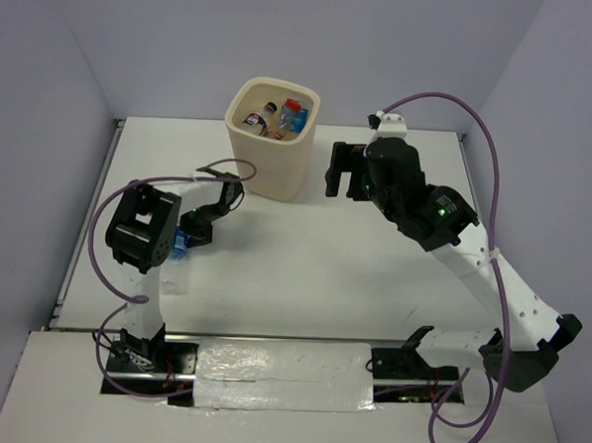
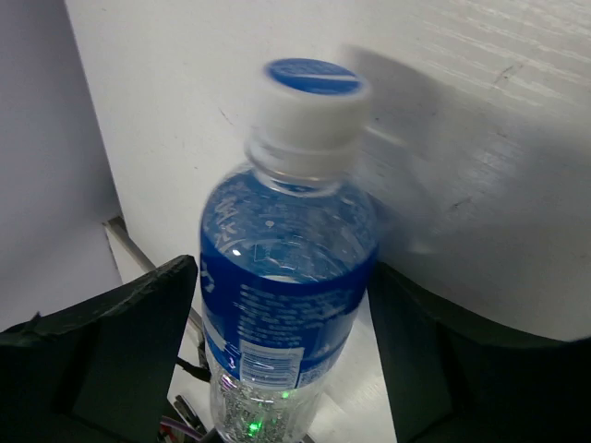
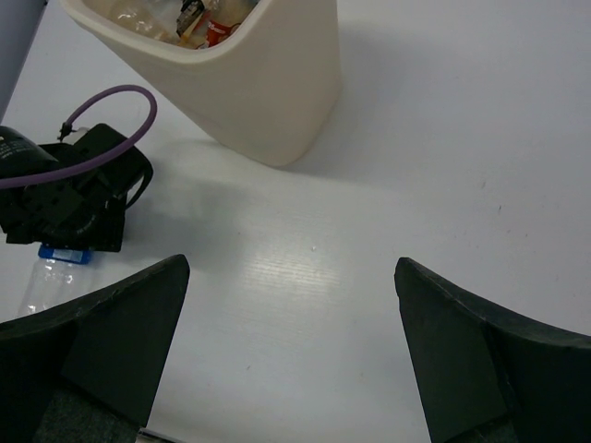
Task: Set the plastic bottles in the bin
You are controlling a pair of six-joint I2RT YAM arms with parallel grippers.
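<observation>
A clear plastic bottle [image 2: 286, 277] with a blue label and a white, blue-topped cap lies on the white table at the left [image 1: 175, 267]. My left gripper [image 2: 282, 277] straddles its labelled middle, one black finger against each side, but it is not yet shut on the bottle [image 1: 184, 241]. The cream bin [image 1: 274, 166] stands at the back centre with several bottles [image 1: 294, 114] inside it. Hovering to the right of the bin, my right gripper [image 1: 340, 169] is open and empty [image 3: 291, 268]. The bin's wall [image 3: 277, 92] shows up ahead in the right wrist view.
The left arm's purple cable [image 1: 224, 166] loops beside the bin's left side. A table edge and a grey wall [image 2: 46, 185] run close on the left of the bottle. A strip of clear tape [image 1: 279, 365] lies between the arm bases.
</observation>
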